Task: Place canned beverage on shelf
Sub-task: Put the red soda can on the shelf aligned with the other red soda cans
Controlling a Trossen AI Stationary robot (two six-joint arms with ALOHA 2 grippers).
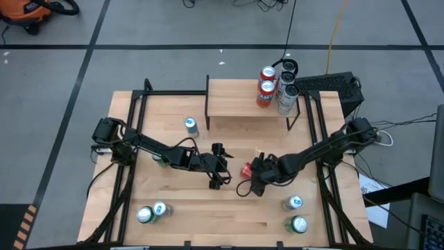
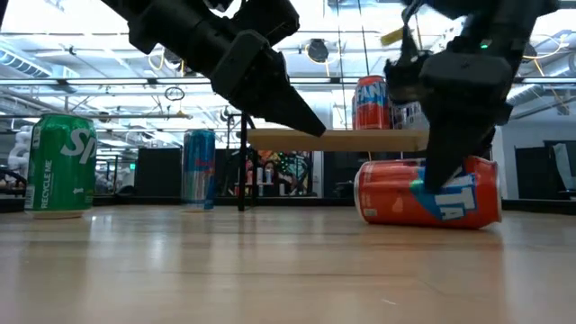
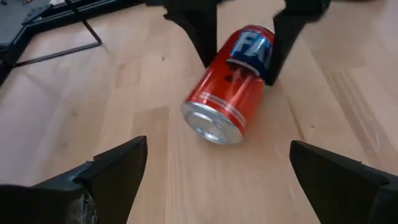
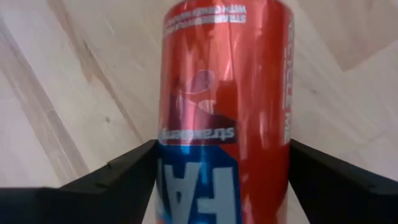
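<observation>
A red soda can (image 1: 246,169) with a blue label lies on its side on the tabletop near the middle; it also shows in the low view (image 2: 396,193) and the left wrist view (image 3: 227,87). My right gripper (image 1: 254,175) reaches down over it and is shut on it. My left gripper (image 1: 220,168) hovers open and empty just left of the can, pointing at its silver end (image 3: 211,124). The shelf (image 1: 243,104) stands at the table's far side and holds several upright cans at its right end (image 1: 265,89). My right gripper pinches the red can's round sides (image 4: 168,134) between its two fingers, about mid-length at the blue label. The fingers (image 2: 443,153) come from above, slanting down, and lie across the can. The can lies level on its side on the table.
A blue can (image 1: 191,125) stands left of the shelf. A green can (image 1: 159,160) stands under the left arm. Two cans (image 1: 152,212) stand at the near left and two (image 1: 295,213) at the near right. Black frame rails run along both table sides.
</observation>
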